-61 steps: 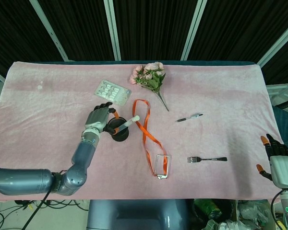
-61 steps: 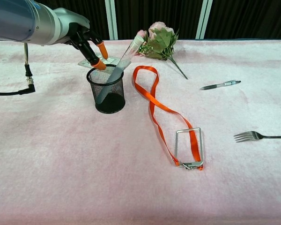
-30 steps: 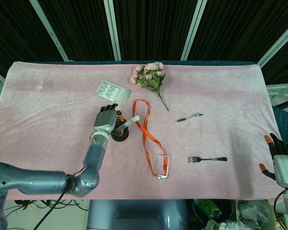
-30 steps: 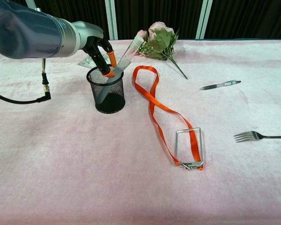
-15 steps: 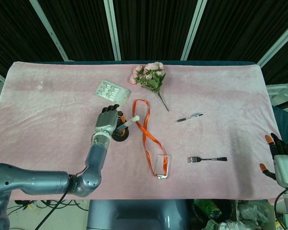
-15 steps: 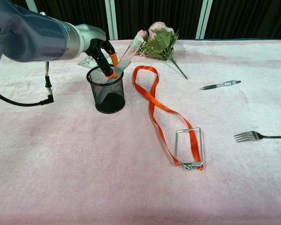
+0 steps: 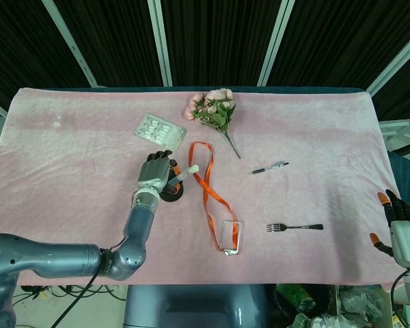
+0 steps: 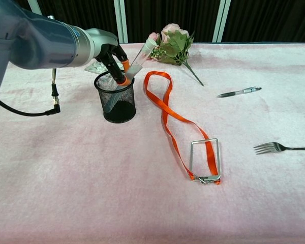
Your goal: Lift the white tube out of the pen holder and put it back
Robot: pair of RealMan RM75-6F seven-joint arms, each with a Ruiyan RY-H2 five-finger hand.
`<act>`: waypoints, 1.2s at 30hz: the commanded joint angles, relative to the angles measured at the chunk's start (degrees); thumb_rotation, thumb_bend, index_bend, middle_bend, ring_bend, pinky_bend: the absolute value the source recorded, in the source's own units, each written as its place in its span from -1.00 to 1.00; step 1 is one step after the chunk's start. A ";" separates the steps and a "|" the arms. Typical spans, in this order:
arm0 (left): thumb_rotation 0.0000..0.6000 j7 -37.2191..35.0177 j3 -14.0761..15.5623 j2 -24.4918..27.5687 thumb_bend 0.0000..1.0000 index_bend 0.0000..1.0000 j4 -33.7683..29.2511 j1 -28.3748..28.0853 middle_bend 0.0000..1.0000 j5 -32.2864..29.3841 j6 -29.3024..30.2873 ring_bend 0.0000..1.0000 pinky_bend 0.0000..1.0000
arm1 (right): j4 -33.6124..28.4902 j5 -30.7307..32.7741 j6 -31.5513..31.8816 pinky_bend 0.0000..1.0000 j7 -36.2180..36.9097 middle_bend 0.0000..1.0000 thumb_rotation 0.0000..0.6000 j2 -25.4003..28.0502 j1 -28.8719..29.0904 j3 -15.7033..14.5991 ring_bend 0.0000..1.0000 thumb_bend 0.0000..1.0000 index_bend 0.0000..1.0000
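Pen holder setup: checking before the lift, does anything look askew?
The white tube leans steeply toward the flowers instead of standing upright in the pen holder. The left hand is at it.

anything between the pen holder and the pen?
Yes: the orange lanyard lies on the cloth between the pen holder and the pen. Both views show it; otherwise that stretch is bare pink cloth.
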 commanded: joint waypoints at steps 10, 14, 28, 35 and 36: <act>1.00 0.29 -0.22 -0.34 -0.28 0.02 -0.38 0.62 -0.78 0.46 0.68 -1.00 -1.00 | -0.08 0.03 -0.06 -0.64 0.21 -0.91 1.00 0.14 -0.03 0.13 -0.75 -0.69 -1.00; 1.00 0.68 -0.39 -0.58 -0.24 0.06 -0.06 0.63 -0.75 0.18 0.70 -1.00 -1.00 | -0.01 0.03 -0.03 -0.64 0.34 -0.91 1.00 0.15 -0.06 0.18 -0.75 -0.69 -1.00; 1.00 -0.95 -4.49 3.58 -0.14 0.11 -5.45 2.60 -0.71 -3.36 -1.42 -1.00 -1.00 | 0.08 0.03 -0.28 -0.64 0.30 -0.91 1.00 0.09 -0.01 0.22 -0.75 -0.69 -1.00; 1.00 -2.52 -6.46 8.34 -0.14 0.13 -9.92 4.16 -0.71 -4.52 -2.59 -1.00 -1.00 | -0.05 -0.02 -0.35 -0.64 -0.14 -0.91 1.00 -0.06 0.01 0.16 -0.75 -0.69 -1.00; 1.00 -3.02 -6.67 9.09 -0.14 0.13 -10.68 4.52 -0.71 -4.32 -2.70 -1.00 -1.00 | -0.06 0.01 -0.36 -0.64 -0.19 -0.91 1.00 -0.08 0.00 0.17 -0.75 -0.69 -1.00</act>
